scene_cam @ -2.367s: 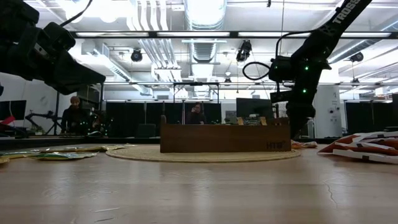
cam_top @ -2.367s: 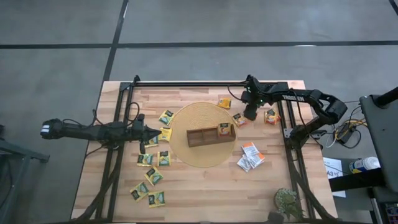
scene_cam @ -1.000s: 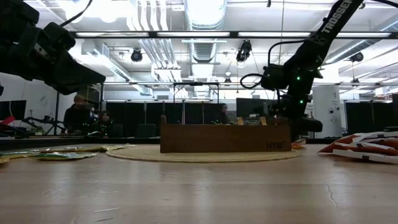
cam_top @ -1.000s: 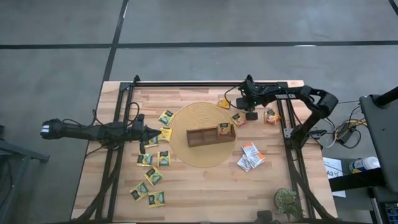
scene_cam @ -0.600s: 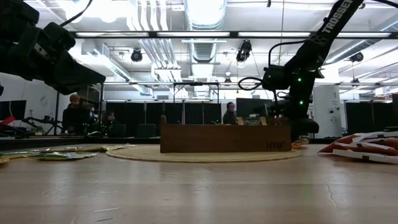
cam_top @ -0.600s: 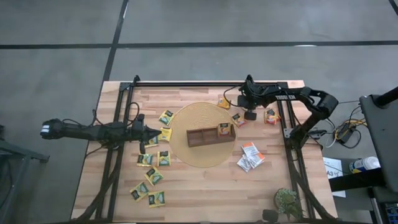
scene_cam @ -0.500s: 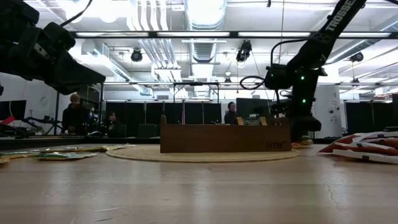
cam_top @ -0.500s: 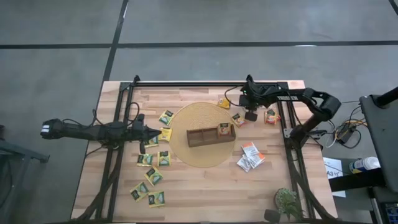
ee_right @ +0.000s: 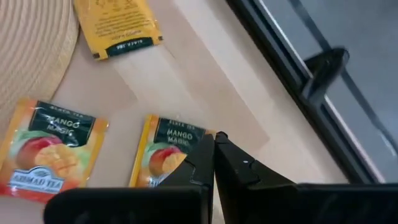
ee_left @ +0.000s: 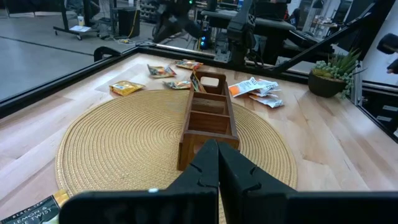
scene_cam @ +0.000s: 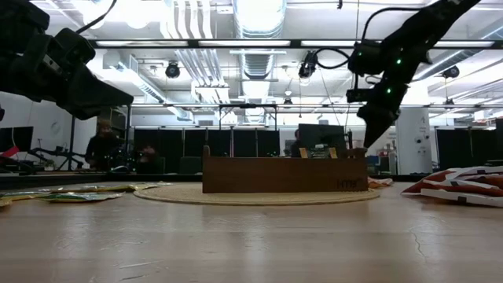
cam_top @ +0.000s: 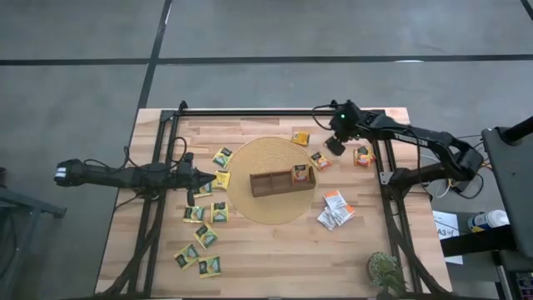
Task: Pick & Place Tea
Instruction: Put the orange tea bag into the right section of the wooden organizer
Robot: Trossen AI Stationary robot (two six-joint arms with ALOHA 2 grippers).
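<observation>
My right gripper [cam_top: 333, 149] hangs shut above the table's far right part, between two orange mango packets [cam_top: 320, 160] [cam_top: 363, 156]. In the right wrist view its shut fingers [ee_right: 213, 139] stand over those packets [ee_right: 53, 149] [ee_right: 163, 158], and a yellow packet [ee_right: 118, 22] lies flat beyond them. My left gripper [cam_top: 209, 177] waits shut at the round mat's left edge, above the table [scene_cam: 124, 97]. Yellow-green packets [cam_top: 206, 236] lie flat on the left. White-and-orange packets [cam_top: 336, 208] lie on the right. One orange packet [cam_top: 301, 172] sits in the wooden tray's right compartment.
The brown three-compartment tray [cam_top: 271, 183] rests on a round woven mat [cam_top: 250, 208] at mid table. Black frame rails [cam_top: 381, 167] run along the table's left, right and far sides. A potted plant [cam_top: 385, 268] stands at the near right corner. People show in the room behind.
My right gripper has risen from low over the table beyond the tray's right end to higher above the table, shifting a little toward the far edge. The orange packets around it lie where they were. The left arm has kept still.
</observation>
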